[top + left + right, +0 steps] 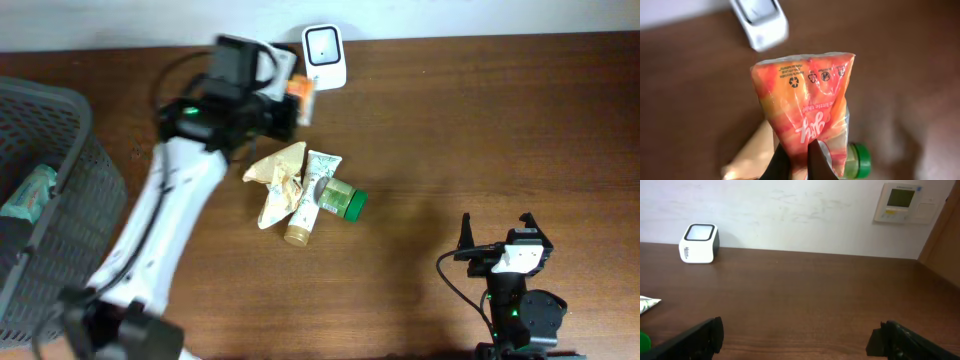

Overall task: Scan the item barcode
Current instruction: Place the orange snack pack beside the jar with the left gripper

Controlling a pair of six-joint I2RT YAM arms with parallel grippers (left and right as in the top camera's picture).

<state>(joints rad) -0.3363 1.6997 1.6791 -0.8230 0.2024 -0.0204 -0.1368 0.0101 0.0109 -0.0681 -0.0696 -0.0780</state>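
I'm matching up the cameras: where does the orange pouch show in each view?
Overhead: orange pouch at top centre, just below-left of the white scanner.
Left wrist: pouch fills the centre, scanner above it.
Right wrist: pouch not in it; scanner at far left.
Shared landmark: the white scanner.

The orange pouch (802, 105) carries the only print that comes close to legible, in the left wrist view. Along its sealed edge, the end nearest the scanner (760, 22), runs a row of small black signs: a recycling triangle of arrows (794, 81), then two round pictograms (819, 76), with lines of fine print too small to read. Farther from the scanner, white script lettering (812, 125) runs upside down across the pouch; its words cannot be made out.

In the right wrist view the scanner's front bears a small dark logo (688, 251), illegible. Well to the right of the scanner, a wall panel (903, 202) has a greenish display with unreadable markings.
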